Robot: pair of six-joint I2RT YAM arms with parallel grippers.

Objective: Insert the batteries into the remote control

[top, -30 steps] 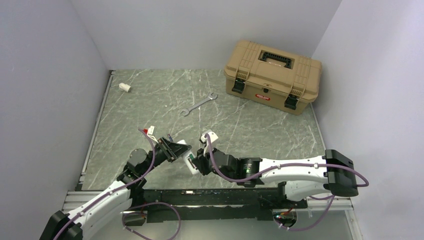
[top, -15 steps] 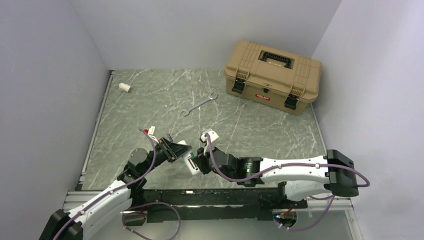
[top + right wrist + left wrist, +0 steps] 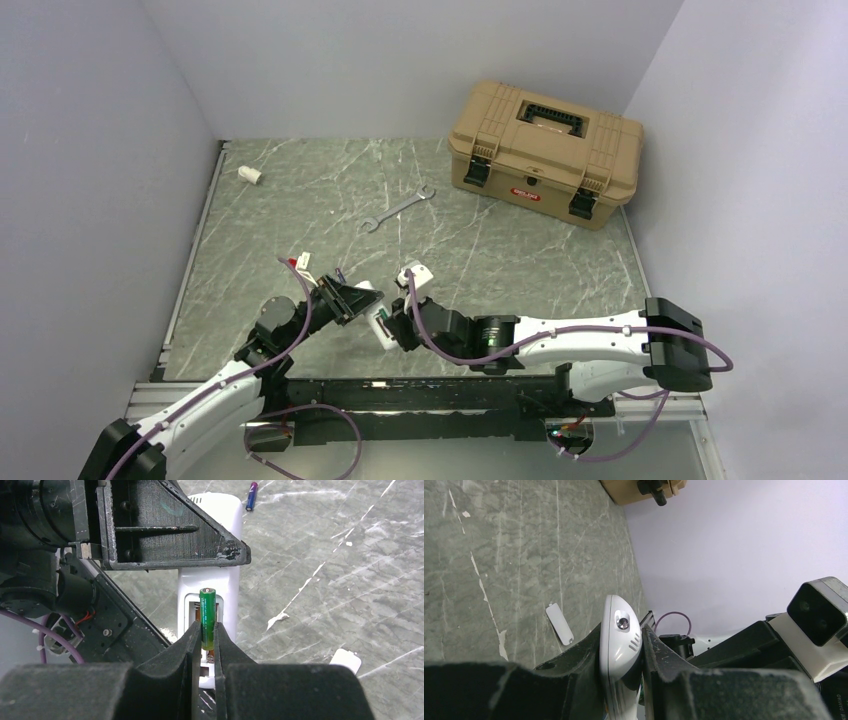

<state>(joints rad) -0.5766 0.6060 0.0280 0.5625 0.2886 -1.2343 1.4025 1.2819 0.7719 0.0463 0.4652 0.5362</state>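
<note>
**Editor:** Overhead camera: what goes under it?

**Operator:** My two arms meet low over the near side of the grey marbled desk [image 3: 300, 200]. My left claw [image 3: 362, 300] and right claw [image 3: 392, 325] sit nose to nose, with the white remote control [image 3: 379, 325] between them. Far back stand a tan toolbox [image 3: 545, 150], lid down, and a metal wrench [image 3: 396, 209] lying flat. A white tube stub [image 3: 250, 175] lies near the left wall. From up here I cannot tell how either claw is set.

**Editor:** And the left wrist?

**Operator:** Here my left claw is pressed onto the remote control's front and back faces. Its rounded end pokes out between the black fingers [image 3: 584, 655]. Beyond it a small loose white tab [image 3: 560, 623] lies flat on the desk. The other arm's wrist camera [image 3: 819, 612] fills the right edge.

**Editor:** Right wrist?

**Operator:** My right claw pinches the green battery [image 3: 207, 612] by its lower part, lined up lengthwise over the remote control's open recess [image 3: 191, 611]. I cannot tell whether the battery touches the recess. A finger of my left claw crosses the remote control just above that opening. The dark blue-purple battery [image 3: 251, 496] lies on the desk past the remote control's far end, apart from it. The white tab shows at lower right.
</note>
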